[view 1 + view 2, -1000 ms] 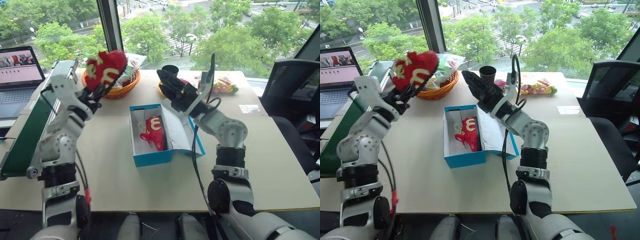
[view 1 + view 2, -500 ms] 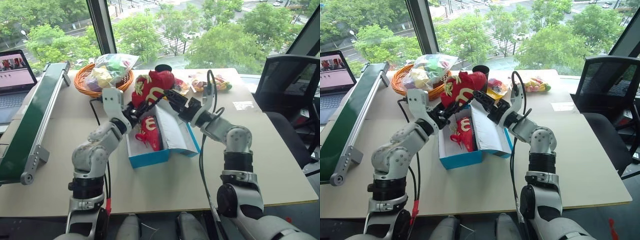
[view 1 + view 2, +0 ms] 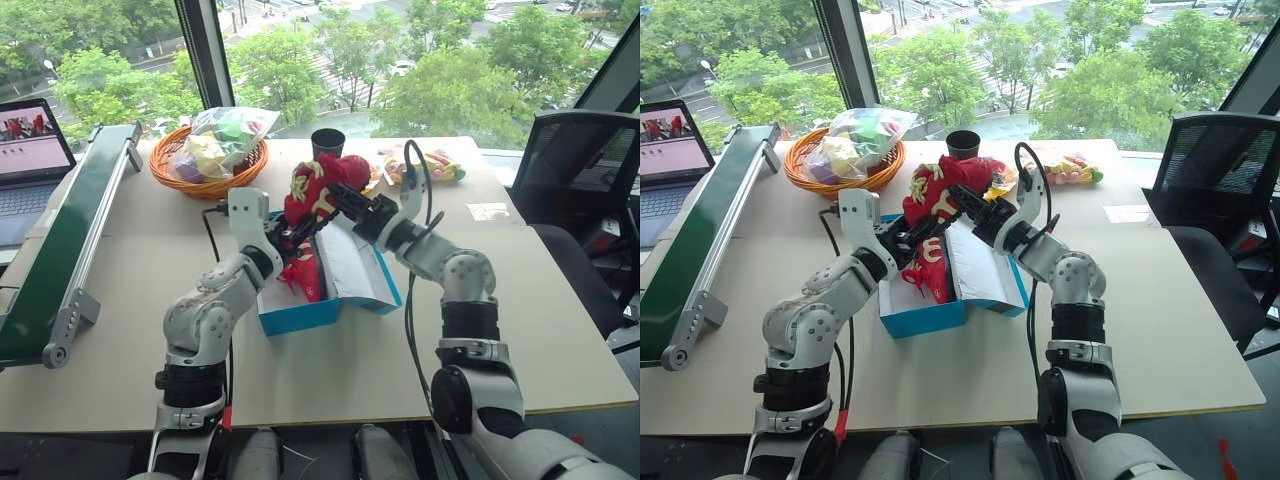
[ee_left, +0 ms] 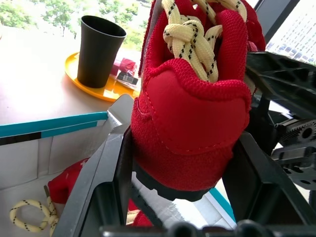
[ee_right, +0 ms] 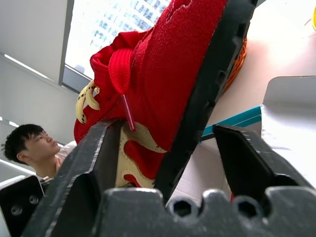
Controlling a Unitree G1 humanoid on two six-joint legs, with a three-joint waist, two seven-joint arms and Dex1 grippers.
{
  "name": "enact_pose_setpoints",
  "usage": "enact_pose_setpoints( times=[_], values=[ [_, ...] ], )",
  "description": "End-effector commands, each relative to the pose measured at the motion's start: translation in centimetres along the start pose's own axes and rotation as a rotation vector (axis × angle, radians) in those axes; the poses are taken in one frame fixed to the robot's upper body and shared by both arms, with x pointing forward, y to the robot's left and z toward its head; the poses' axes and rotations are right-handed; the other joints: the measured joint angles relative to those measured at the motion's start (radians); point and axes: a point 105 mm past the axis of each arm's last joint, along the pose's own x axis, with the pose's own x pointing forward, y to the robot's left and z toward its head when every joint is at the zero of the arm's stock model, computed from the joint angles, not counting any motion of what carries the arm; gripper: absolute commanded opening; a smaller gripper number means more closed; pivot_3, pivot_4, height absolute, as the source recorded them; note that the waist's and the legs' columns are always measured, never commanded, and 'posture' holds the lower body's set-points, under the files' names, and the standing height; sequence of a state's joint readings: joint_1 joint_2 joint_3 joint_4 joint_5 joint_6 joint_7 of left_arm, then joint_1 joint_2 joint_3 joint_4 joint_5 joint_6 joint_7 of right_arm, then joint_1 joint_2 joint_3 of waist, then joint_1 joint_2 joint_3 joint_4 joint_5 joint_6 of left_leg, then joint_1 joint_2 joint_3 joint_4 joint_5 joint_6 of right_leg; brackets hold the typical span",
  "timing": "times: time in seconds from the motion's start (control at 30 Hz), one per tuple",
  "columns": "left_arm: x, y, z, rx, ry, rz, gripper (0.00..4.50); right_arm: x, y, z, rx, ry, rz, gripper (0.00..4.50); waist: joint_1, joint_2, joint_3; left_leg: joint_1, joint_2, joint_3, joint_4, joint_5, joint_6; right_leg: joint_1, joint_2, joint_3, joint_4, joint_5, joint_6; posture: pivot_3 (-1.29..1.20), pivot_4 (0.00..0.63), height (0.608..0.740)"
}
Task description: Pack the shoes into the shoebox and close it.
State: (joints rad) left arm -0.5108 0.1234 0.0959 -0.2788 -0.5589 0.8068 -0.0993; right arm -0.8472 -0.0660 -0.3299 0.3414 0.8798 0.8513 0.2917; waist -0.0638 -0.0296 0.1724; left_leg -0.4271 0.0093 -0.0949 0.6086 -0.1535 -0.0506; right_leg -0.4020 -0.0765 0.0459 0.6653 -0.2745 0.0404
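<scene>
Nearest to us on the pale table (image 3: 330, 370) sits the turquoise shoebox (image 3: 300, 315), its hinged lid (image 3: 355, 270) thrown open toward the right and showing its white inside. One red shoe (image 3: 305, 272) lies in the box with its cream-yellow marking up.

Just above the box we find the second red shoe (image 3: 322, 188), held in the air between both arms. Our left gripper (image 4: 177, 187) is pinching its heel: in the left wrist view the black fingers (image 4: 111, 182) sit tight against either side of the red mesh, with the cream laces rising above. Our right gripper (image 3: 345, 205) comes at the same shoe from the other side (its jaws straddle the shoe, one finger against the marked side, the other standing off the dark sole with a gap), so we cannot tell whether it truly grips.

To the left a long green rail (image 3: 70, 240) runs along the table edge. Farther back stand a black cup (image 3: 327, 143) on a yellow plate, an orange wicker basket (image 3: 208, 180) holding a clear bag of coloured items (image 3: 222, 135), and a laptop (image 3: 35, 150) at far left. A black chair (image 3: 575, 190) stands at right, and a person's head (image 5: 29, 143) shows in the right wrist view.
</scene>
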Motion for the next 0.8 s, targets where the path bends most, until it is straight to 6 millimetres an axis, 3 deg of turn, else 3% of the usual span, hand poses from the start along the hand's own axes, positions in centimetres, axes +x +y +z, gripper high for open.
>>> enact_pose_setpoints(
  times=[0.03, 0.07, 0.1, 0.17, 0.27, 0.4, 0.47, 0.53, 0.67, 0.8],
  values=[
    [-0.5, -1.0, 1.0, 0.026, -0.037, -0.041, 2.17, 0.3, 1.3, 2.1, -0.025, -0.076, 0.033, 1.53, 0.000, 0.000, 0.000, 0.000, 0.000, 0.000, 0.000, 0.000, 0.000, 0.000, 0.000, 0.000, 0.000, 0.000, 0.000, 0.00, 0.150, 0.740],
    [-0.7, -0.8, 1.0, 0.021, -0.037, -0.039, 2.17, 0.3, 1.3, 2.3, -0.029, -0.080, 0.030, 1.17, 0.000, 0.000, 0.000, 0.000, 0.000, 0.000, 0.000, 0.000, 0.000, 0.000, 0.000, 0.000, 0.000, 0.000, 0.000, 0.00, 0.150, 0.740],
    [-0.9, -1.0, 1.0, 0.002, -0.046, -0.057, 3.00, 0.3, 1.2, 2.5, -0.038, -0.083, 0.025, 0.88, 0.001, 0.000, 0.000, 0.000, 0.000, 0.000, 0.000, 0.000, 0.000, 0.000, 0.000, 0.000, 0.000, 0.000, 0.000, 0.00, 0.150, 0.740],
    [-1.3, -1.5, 1.0, -0.020, -0.045, -0.108, 3.55, 0.3, 1.1, 2.8, -0.102, -0.079, -0.004, 0.42, 0.003, 0.000, 0.000, 0.000, 0.000, 0.000, 0.000, 0.000, 0.000, 0.000, 0.000, 0.000, 0.000, 0.000, 0.000, 0.00, 0.150, 0.740],
    [-1.9, -0.6, 0.5, 0.003, -0.004, -0.089, 4.49, 0.5, 2.3, 4.2, -0.216, -0.089, -0.003, 0.35, 0.004, 0.000, 0.000, 0.000, 0.000, 0.000, 0.000, 0.000, 0.000, 0.000, 0.000, 0.000, 0.000, 0.000, 0.000, 0.00, 0.150, 0.740],
    [-3.2, 2.3, 0.5, 0.077, 0.063, -0.050, 4.50, 0.7, 4.7, 5.5, -0.383, -0.057, 0.013, 0.34, -0.004, 0.000, 0.000, 0.000, 0.000, 0.000, -0.001, 0.000, 0.000, 0.000, 0.000, 0.000, 0.000, 0.000, 0.000, 0.00, 0.150, 0.740],
    [-4.1, 4.9, 1.1, 0.133, 0.087, 0.016, 4.50, 0.9, 6.4, 5.3, -0.523, 0.010, 0.039, 0.34, -0.005, 0.001, 0.001, 0.000, 0.001, 0.001, -0.001, 0.000, 0.000, -0.001, 0.000, 0.000, 0.000, 0.000, 0.000, 0.00, 0.150, 0.740],
    [-4.9, 7.2, 1.4, 0.194, 0.117, 0.091, 4.50, 0.9, 7.7, 4.3, -0.598, 0.099, 0.079, 0.34, -0.008, 0.002, 0.001, 0.000, 0.001, 0.001, -0.001, 0.000, 0.000, -0.002, 0.001, 0.000, 0.000, 0.000, 0.000, 0.00, 0.150, 0.740],
    [-6.5, 10.0, 1.3, 0.321, 0.197, 0.166, 4.50, 0.5, 9.1, 1.3, -0.627, 0.291, 0.164, 0.34, -0.006, 0.002, 0.001, 0.001, 0.001, 0.001, -0.002, 0.000, 0.000, -0.001, 0.001, 0.000, -0.001, 0.000, 0.000, 0.00, 0.150, 0.740],
    [-8.5, 11.7, 1.7, 0.376, 0.225, 0.216, 4.50, 0.3, 7.8, -2.4, -0.647, 0.455, 0.177, 0.34, -0.002, 0.002, 0.001, 0.000, 0.001, 0.001, -0.002, 0.000, 0.000, -0.001, 0.001, 0.000, -0.001, 0.000, 0.000, 0.00, 0.150, 0.740]
  ],
)
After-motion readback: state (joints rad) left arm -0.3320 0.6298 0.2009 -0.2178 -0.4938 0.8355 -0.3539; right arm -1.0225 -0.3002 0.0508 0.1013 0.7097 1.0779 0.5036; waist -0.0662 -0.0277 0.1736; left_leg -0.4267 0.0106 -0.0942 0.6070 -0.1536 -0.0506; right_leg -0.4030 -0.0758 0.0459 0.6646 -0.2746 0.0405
